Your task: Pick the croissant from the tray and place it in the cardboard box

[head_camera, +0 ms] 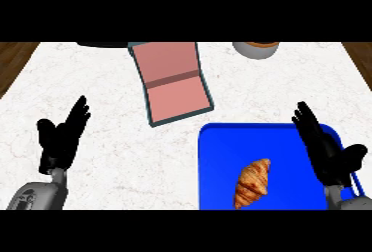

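A golden-brown croissant [253, 183] lies on the blue tray [218, 147] at the lower right of the head view. Farther back, near the middle, sits an open box [173, 81] with a pinkish inside and dark teal walls, its lid folded open. My right hand [325, 147] hovers over the tray's right edge, fingers straight and pointing away, to the right of the croissant and apart from it. My left hand [64, 135] is open at the left over the white counter, fingers up, holding nothing.
A grey bowl [256, 48] with a brown inside stands at the back right edge. A dark object [105, 45] shows at the back left. The white marble counter [109, 98] ends in wooden strips at both far sides.
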You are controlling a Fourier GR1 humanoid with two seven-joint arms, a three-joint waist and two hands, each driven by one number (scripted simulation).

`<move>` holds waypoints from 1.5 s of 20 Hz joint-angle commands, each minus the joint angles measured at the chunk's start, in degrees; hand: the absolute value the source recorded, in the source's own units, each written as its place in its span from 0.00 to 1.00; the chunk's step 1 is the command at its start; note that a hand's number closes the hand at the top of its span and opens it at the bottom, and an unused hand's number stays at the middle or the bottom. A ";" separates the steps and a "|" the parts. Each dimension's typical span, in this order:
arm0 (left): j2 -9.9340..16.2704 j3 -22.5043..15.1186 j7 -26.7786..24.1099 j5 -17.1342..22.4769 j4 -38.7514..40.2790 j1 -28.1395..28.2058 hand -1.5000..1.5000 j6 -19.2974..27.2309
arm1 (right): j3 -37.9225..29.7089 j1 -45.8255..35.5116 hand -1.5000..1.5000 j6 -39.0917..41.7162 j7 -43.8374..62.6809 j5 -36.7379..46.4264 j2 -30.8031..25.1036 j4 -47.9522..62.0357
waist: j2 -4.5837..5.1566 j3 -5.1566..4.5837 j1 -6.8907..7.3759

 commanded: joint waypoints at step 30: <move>8.77 4.36 -5.88 -11.77 2.41 2.47 0.50 2.23 | 17.46 4.24 0.00 14.30 45.57 36.43 -29.72 -30.49 | 1.99 0.64 0.42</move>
